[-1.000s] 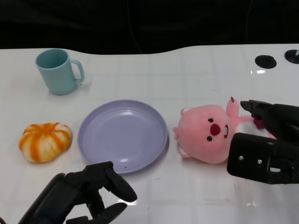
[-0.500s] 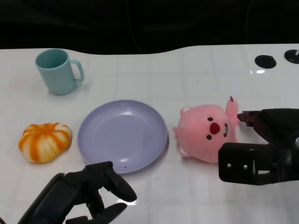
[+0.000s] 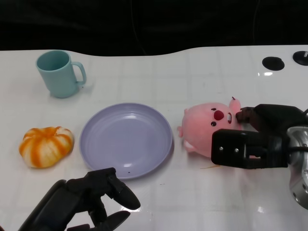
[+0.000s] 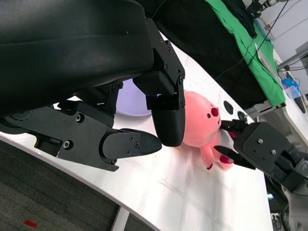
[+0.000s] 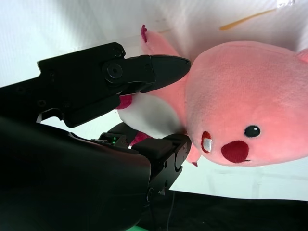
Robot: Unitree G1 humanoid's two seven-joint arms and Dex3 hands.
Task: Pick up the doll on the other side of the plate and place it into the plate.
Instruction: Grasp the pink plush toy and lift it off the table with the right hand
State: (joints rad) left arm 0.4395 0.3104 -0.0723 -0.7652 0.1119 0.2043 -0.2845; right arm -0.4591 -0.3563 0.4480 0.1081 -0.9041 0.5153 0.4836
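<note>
The pink plush doll (image 3: pixel 204 126) lies on the white table just right of the lilac plate (image 3: pixel 126 139), apart from its rim. My right hand (image 3: pixel 255 139) reaches around the doll's body from the right, with one finger (image 5: pixel 159 67) over it and another (image 5: pixel 166 154) under it. The doll's head (image 5: pixel 240 96) sticks out past the fingers and is tipped up. In the left wrist view the doll (image 4: pixel 199 120) sits between the right hand's (image 4: pixel 262 147) fingers. My left hand (image 3: pixel 86 199) hovers near the front edge below the plate, its fingers curled, holding nothing.
A teal mug (image 3: pixel 60 73) stands at the back left. An orange striped pumpkin toy (image 3: pixel 46 146) lies left of the plate. Two black round holes (image 3: pixel 273 62) mark the far right of the table. A thin yellow strip (image 3: pixel 209 167) lies just in front of the doll.
My right hand has moved left, its fingers still open around the doll's body. The doll's head has tipped up and shifted slightly towards the plate. The left hand has stayed put.
</note>
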